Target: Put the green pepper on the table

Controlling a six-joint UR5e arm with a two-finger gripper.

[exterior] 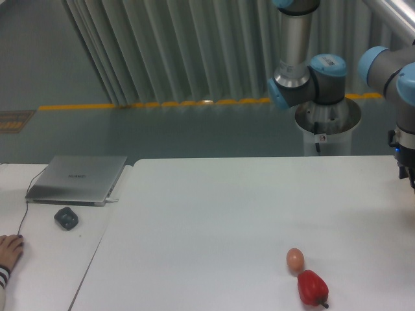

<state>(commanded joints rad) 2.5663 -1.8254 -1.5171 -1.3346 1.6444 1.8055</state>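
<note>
The green pepper is not visible anywhere in this view. The large white table (214, 214) fills the lower middle and right. The arm's wrist reaches down at the far right edge, and the gripper itself is cut off by the frame, so its fingers and anything in them are out of view.
A small tan egg (295, 259) and a red pepper (312, 287) lie close together near the table's front right. On the narrower desk at left sit a closed laptop (79, 179), a mouse (66, 218), and a person's hand (9, 249). The arm's base (327, 123) stands behind the table.
</note>
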